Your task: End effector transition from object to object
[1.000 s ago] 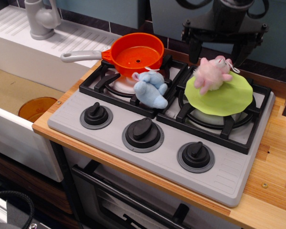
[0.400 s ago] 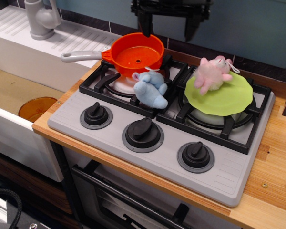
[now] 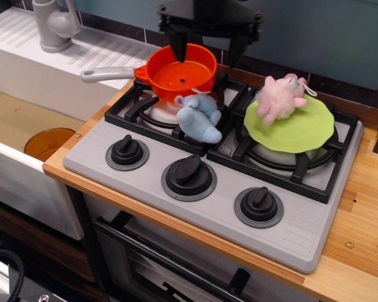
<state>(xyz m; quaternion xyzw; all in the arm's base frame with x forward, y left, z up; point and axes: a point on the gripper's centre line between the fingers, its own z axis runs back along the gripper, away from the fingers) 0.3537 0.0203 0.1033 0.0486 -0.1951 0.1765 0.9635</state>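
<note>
The pale-pink plush animal (image 3: 280, 97) lies on a lime-green round cloth (image 3: 292, 124) over the right burner. The light-blue plush animal (image 3: 200, 117) lies on the front edge of the left burner grate, just in front of the orange pan. My gripper (image 3: 205, 51) hangs above the back of the left burner, over the orange pan, with its two dark fingers (image 3: 177, 46) spread apart and nothing between them. It is behind and above the blue plush and well left of the pink one.
An orange pan (image 3: 181, 70) with a grey handle sits on the back of the left burner. The grey stove (image 3: 195, 167) has three black knobs in front. A sink with a grey tap (image 3: 53, 24) lies to the left. Wooden counter runs right.
The gripper has moved left from above the pink plush to above the orange pan, and has stayed at about the same height. Both plush toys stay where they were.
</note>
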